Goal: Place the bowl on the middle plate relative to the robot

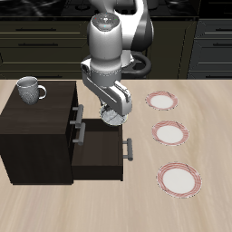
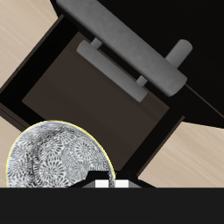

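Bowl lifted over the open drawer

My gripper (image 1: 112,116) is clamped on the speckled bowl (image 2: 58,156), holding it above the cabinet's open drawer (image 2: 96,92); the middle plate (image 1: 170,133) lies on the bench (image 1: 208,109) beside and below it, apart.

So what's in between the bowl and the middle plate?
Just bare table, with nothing in the way. The exterior view shows it, from the bowl across to the middle plate.
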